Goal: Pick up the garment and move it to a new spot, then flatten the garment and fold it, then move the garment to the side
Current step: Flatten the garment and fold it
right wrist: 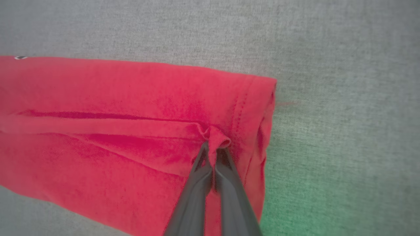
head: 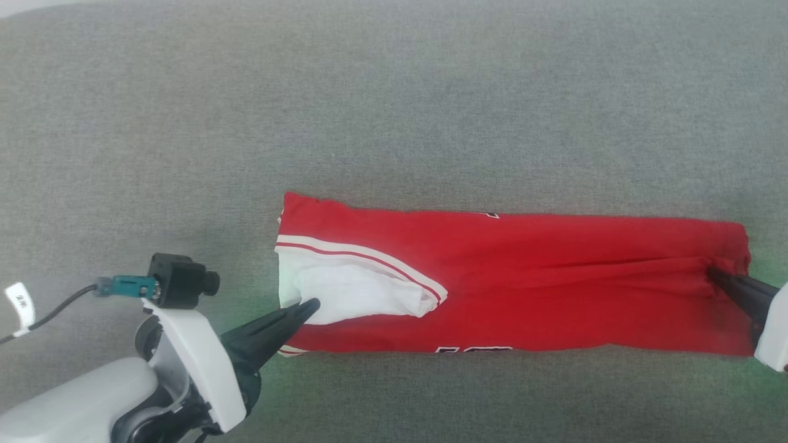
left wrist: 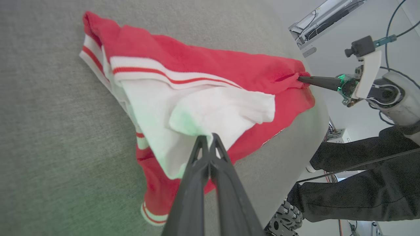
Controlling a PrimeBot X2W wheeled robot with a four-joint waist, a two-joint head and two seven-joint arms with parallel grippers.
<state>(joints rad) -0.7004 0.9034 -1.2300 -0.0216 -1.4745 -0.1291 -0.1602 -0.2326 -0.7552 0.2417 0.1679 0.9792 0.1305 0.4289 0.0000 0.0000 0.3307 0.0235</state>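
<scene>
The garment lies as a long strip along the counter's near edge, one end to each arm. My left tool is pressed together on the white sleeve end, and my right tool pinches a red pucker at the other end. The next fold, I judge, runs end to end.

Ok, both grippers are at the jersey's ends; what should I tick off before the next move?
1. Right gripper pinches a pucker of the garment at one end: ok.
2. Left gripper has caught the white sleeve panel: cannot tell; it is shut at the panel's edge.
3. Garment folded into a long strip: ok.
4. Strip lying flat: not ok, creased lengthwise.
5. Grey surface has room beyond the strip: ok.
</scene>
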